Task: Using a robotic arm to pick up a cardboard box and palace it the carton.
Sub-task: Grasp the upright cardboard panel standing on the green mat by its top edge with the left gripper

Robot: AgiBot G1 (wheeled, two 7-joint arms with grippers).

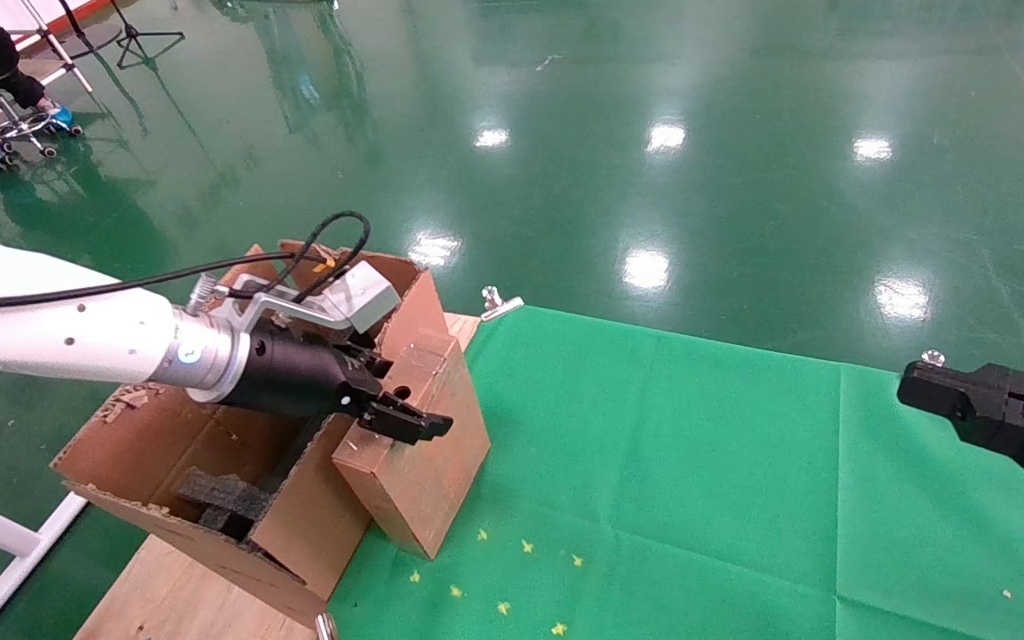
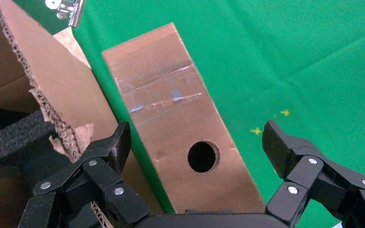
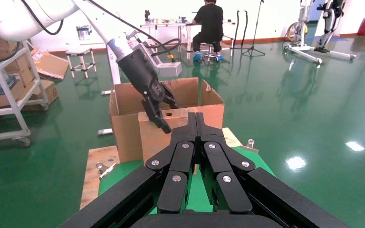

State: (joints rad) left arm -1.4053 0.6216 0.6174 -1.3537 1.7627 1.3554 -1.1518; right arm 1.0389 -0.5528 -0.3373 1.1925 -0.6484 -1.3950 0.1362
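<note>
straddling the cardboard box (image 2: pixel 180 128) with jaws wide, left gripper (image 2: pixel 195 147), carton (image 1: pixel 210 444) flap just beside, right gripper (image 3: pixel 196 124) parked, jaws closed

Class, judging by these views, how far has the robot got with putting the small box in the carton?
Done: the left gripper is open astride the cardboard box. In hand: no grip yet; the box stands on the green cloth beside the carton. Left: close, lift, place inside. The right gripper is parked.

Red-brown cardboard box (image 1: pixel 423 444) w/ clear tape, brown carton (image 1: pixel 210 462), black foam (image 1: pixel 223 498), green cloth (image 1: pixel 699 498).
</note>
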